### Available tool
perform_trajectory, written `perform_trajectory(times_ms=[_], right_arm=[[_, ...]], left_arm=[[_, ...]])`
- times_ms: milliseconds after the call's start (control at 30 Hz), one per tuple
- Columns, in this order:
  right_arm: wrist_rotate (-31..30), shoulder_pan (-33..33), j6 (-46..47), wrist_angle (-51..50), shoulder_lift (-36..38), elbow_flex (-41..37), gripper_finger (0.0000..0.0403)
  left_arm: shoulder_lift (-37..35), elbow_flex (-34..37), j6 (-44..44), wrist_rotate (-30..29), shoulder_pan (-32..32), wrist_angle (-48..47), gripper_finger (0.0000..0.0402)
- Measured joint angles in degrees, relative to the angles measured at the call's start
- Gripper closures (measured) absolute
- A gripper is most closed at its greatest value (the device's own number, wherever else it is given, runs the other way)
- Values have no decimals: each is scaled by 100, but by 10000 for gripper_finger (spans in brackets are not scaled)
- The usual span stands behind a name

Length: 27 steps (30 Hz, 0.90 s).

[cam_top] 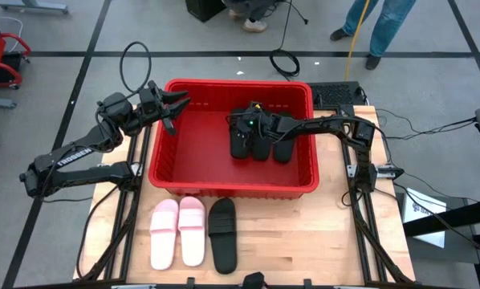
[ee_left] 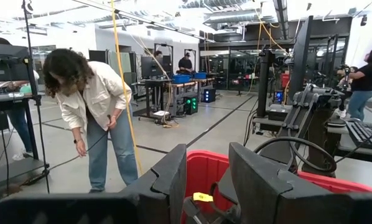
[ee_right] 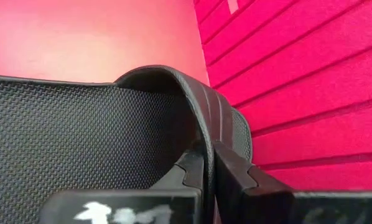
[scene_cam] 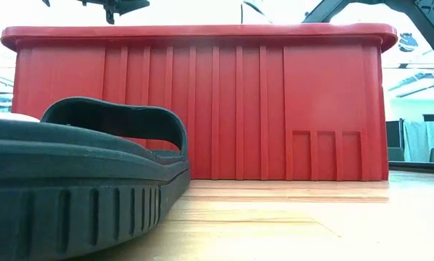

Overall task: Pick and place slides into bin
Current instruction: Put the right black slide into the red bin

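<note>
A black slide [scene_cam: 72,181] lay closest to the low camera, its ribbed sole filling the near corner of that view, with the red bin [scene_cam: 202,101] standing behind it on the desk.

The right gripper [ee_right: 209,163] was down inside the bin, its two fingers drawn narrow and pinching the strap of a black slide [ee_right: 173,87]. From above, that gripper [cam_top: 248,122] sat over three black slides [cam_top: 260,138] lying side by side on the bin floor, towards the bin's far right corner, the right arm reaching in across the bin's right wall.

The left gripper [cam_top: 174,103] hung above the bin's far left corner, over the rim. Its fingers [ee_left: 167,180] stood apart with nothing between them, and the red rim [ee_left: 204,168] showed past them.

The bin [cam_top: 164,172] sat in the middle of the wooden desk [cam_top: 304,241]. Between its near wall and the desk's near edge lay two light pink slides [cam_top: 178,231] side by side, and just beside them the black slide [cam_top: 223,234], all three outside the bin.

Beyond the desk a person in a light jacket [ee_left: 89,112] bent forward on the room floor.
</note>
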<state>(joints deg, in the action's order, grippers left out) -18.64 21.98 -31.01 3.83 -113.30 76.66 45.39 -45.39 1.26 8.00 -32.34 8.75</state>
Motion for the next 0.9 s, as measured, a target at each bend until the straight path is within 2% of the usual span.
perform_trajectory(times_ms=[567,900], right_arm=[[158,97,-52,-28,7,2,394],[91,92,-140,-82,9,9,364]], left_arm=[[0,0,98,12,0,0,275],[0,0,106,74,0,-11,275]])
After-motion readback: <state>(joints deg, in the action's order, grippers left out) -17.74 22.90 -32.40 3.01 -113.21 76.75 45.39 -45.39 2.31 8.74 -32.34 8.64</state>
